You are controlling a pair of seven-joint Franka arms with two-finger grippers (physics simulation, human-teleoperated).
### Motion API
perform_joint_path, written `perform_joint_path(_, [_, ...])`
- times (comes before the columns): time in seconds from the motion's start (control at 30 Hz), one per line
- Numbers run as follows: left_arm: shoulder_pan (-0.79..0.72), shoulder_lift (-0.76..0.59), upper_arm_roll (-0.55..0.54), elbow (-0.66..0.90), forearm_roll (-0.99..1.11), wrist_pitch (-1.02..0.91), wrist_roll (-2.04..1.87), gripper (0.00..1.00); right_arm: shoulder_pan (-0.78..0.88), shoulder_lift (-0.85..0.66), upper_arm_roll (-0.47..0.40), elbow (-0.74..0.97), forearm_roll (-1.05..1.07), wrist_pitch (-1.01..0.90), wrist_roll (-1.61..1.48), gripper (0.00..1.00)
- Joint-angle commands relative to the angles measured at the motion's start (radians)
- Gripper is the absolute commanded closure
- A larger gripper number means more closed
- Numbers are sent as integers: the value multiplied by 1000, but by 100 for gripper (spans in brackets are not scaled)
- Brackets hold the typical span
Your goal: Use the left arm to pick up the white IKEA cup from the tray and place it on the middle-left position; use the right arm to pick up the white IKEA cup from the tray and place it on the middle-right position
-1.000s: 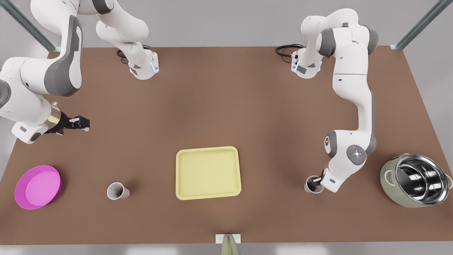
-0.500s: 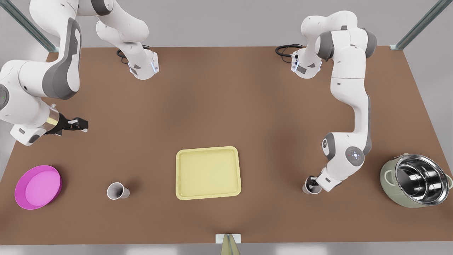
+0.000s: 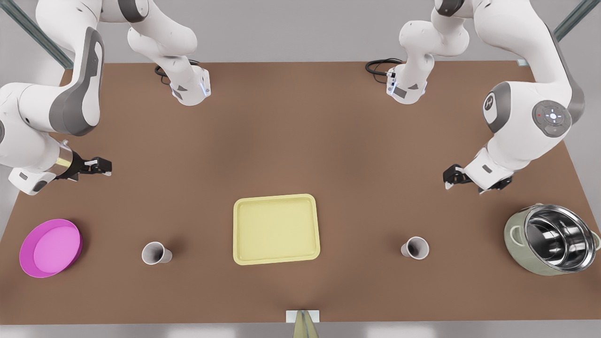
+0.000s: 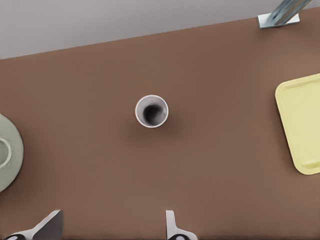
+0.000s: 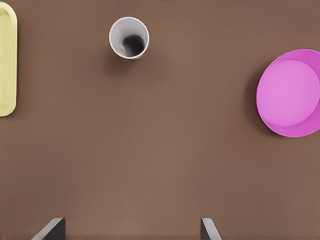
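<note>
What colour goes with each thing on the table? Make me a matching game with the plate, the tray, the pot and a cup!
Things:
1. plate
2. tray
3. pot
4. cup beside the plate

Colours:
A. pale yellow
B. white
C. magenta
D. green outside, shiny metal inside

Pairs: 1-C, 2-A, 3-D, 4-B

**Two white Franka arms with grey joint covers and small black grippers**
Left arm (image 3: 514, 141), at the front view's right: plain white wrist block, round grey joint cap with small lights, black left gripper (image 3: 450, 177). Right arm (image 3: 28, 101), at the front view's left: shiny metallic wrist band, black right gripper (image 3: 99, 165). Black cables (image 3: 378, 65) coiled at both bases.
</note>
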Motion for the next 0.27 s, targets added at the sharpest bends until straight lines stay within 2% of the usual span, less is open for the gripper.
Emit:
perform_joint_path(0.0, [0,1,0,1,5,-64,-61,0,-1,-1,0,0,1,0,-35,0])
perform_joint_path(0.23, [0,7,0,1,7,-64,-64,0,2,5,9,0,-8,-2,-29,0])
